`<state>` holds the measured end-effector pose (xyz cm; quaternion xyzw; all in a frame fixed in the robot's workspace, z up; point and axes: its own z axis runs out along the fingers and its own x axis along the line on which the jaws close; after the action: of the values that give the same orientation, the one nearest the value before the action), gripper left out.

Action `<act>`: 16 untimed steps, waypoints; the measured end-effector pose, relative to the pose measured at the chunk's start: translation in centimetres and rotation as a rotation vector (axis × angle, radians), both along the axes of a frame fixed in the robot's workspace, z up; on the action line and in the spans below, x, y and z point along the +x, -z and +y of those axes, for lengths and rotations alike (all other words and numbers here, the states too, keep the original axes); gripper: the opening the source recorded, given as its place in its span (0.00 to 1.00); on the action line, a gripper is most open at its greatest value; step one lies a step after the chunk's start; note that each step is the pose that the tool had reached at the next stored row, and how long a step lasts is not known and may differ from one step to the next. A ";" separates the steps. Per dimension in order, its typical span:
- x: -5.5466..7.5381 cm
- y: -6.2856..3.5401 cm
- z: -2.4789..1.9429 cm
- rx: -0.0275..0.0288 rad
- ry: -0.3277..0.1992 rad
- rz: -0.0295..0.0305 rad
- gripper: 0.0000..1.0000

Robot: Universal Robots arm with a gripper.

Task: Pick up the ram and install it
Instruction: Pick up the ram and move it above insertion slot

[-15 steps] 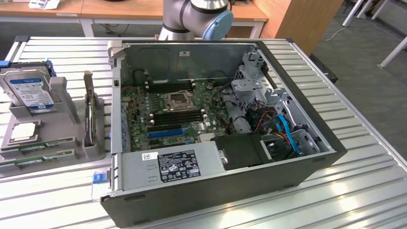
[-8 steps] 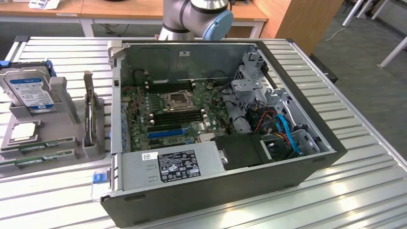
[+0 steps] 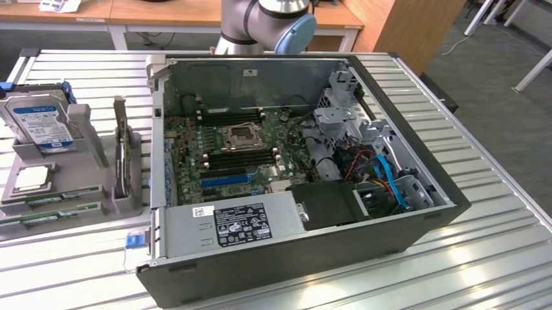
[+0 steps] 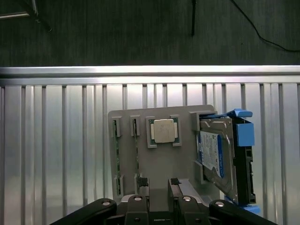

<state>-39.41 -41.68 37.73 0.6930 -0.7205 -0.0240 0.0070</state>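
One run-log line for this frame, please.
gripper: open, empty, by holder | ram: both sticks seated in holder, not picked up | case: open

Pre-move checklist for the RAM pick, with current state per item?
1. End effector open, nothing held: ok.
2. Two thin green RAM sticks seated in the grey plastic holder tray: ok.
3. End effector lined up on one stick: cannot tell.
4. Silver square processor chip and blue-labelled hard drive sit in their own pockets, apart from the sticks: ok.
5. Black computer case lying open: ok.
6. Long black motherboard memory slots free: look empty, latches cannot tell.
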 end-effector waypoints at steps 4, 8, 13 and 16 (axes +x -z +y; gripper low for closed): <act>0.0 0.51 0.00 0.0000 0.000 0.0000 0.30; 0.0 0.95 0.00 0.0000 0.000 0.0000 0.30; 0.0 1.46 0.00 0.0000 0.000 0.0000 0.30; 0.0 1.72 0.00 0.0000 0.000 0.0000 0.30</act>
<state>-39.41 -41.68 36.01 0.6930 -0.7205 -0.0240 0.0070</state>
